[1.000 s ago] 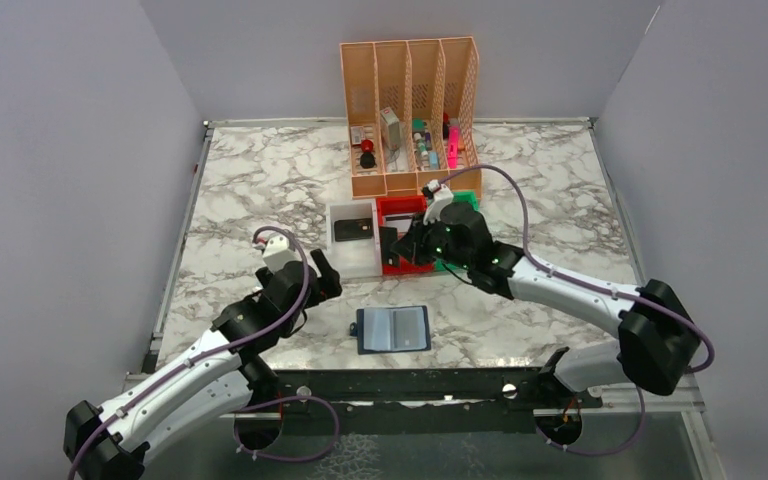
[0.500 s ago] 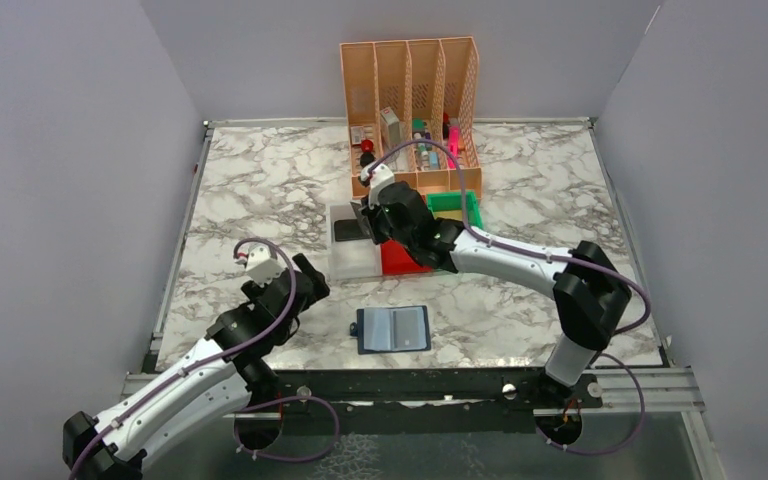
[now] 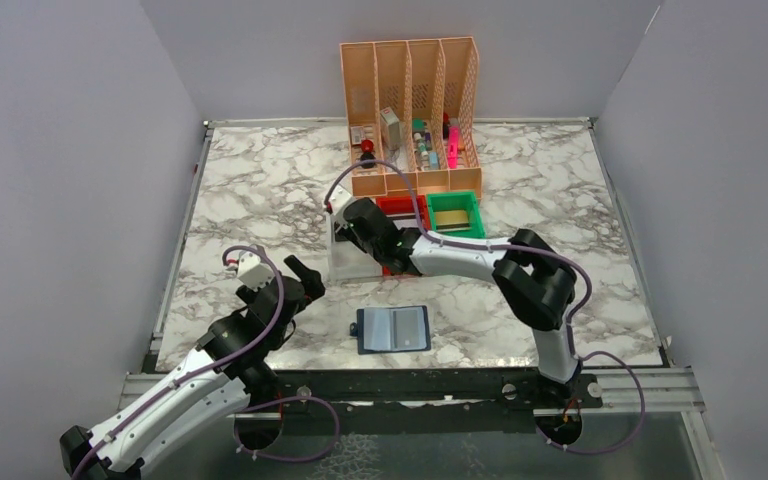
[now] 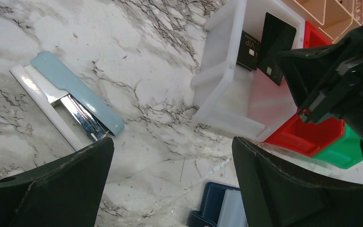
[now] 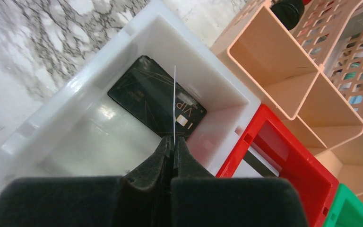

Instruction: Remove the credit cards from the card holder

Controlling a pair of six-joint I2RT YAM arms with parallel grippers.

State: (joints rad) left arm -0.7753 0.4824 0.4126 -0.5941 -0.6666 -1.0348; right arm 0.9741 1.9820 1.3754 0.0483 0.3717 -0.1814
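- Right gripper (image 5: 174, 142): fingers (image 5: 191, 163) pressed together on a thin black plastic card (image 4: 276, 47), pinched at one long edge. The card stands on edge, long axis running crosswise to the fingers.
- Key relation: the held card hangs directly over the white plastic bin (image 5: 52, 111). Its far edge is above a black VIP-marked card (image 5: 146, 97) lying flat on the bin floor.
- My read: the step in hand is the drop-off. Parting the fingers should let the card fall onto the one below. Risk: it ends up leaning on the bin wall.
- Left gripper (image 4: 172, 142): fingers wide apart, holding nothing, hovering over the marble-pattern table (image 4: 137, 56).
- Flat navy-blue two-panel card holder (image 3: 393, 328): lies open on the table, well back from the right fingertips, towards the arm bases.
- In the left wrist view the holder's corner shows just under the gap between the fingers. Its long axis runs across the arms. It is about equally near either gripper, and the left one is free.
- Cannot tell whether its greyish pockets hold more cards.
- Red plastic bin (image 5: 234, 163) sits just beside the right fingers. Past it is the green plastic bin (image 3: 455, 196) with a gold card (image 3: 450, 217) inside.
- Tall orange slotted file rack (image 3: 410, 90) stands beyond the right fingertips.
- Light-blue and white stapler (image 4: 75, 92) lies ahead of the left fingers, off to one side.
- Nothing stands between either gripper and the holder.
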